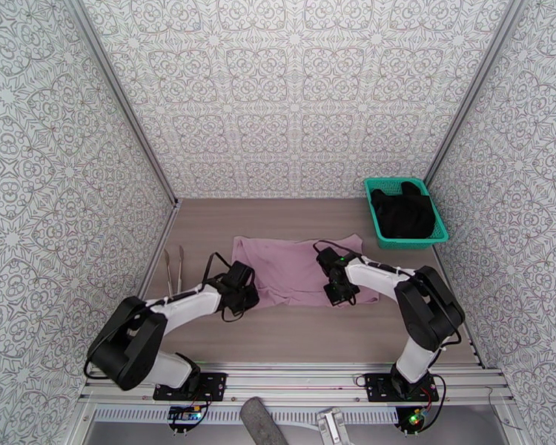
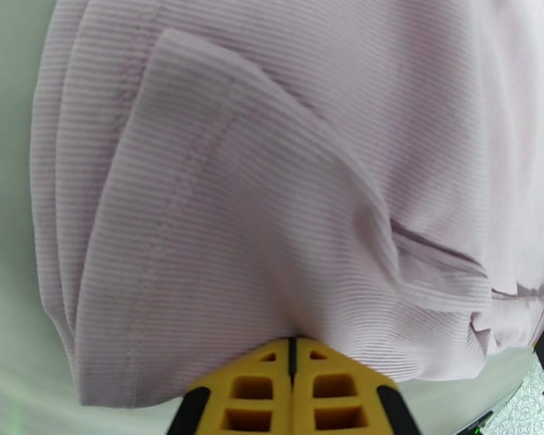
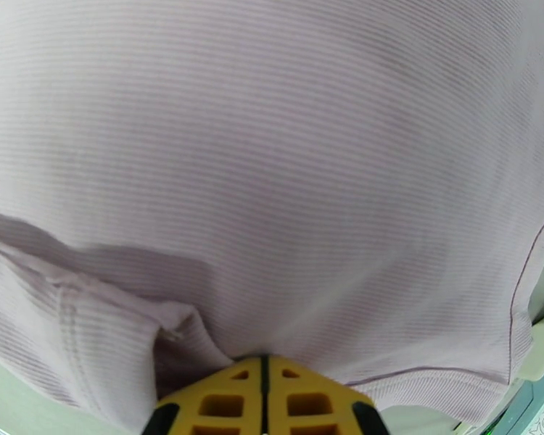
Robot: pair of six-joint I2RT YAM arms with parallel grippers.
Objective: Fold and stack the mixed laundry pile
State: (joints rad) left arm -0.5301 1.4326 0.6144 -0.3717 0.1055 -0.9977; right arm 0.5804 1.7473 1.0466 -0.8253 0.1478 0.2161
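The mauve-pink shirt (image 1: 296, 265) lies spread on the table's middle. My left gripper (image 1: 242, 291) sits at its near left edge, shut on the shirt's hem; the yellow fingers (image 2: 261, 389) meet under the ribbed cloth (image 2: 272, 175). Over at the near right edge my right gripper (image 1: 342, 293) is also shut on the shirt, its yellow fingers (image 3: 232, 400) pressed together with the fabric (image 3: 272, 154) bunched above them. The black garment (image 1: 402, 211) lies in the teal basket (image 1: 372, 216) at the back right.
Metal tongs (image 1: 174, 268) lie on the table near the left wall. Patterned walls close in the table on three sides. Bare tabletop (image 1: 308, 331) runs between the shirt and the arm bases.
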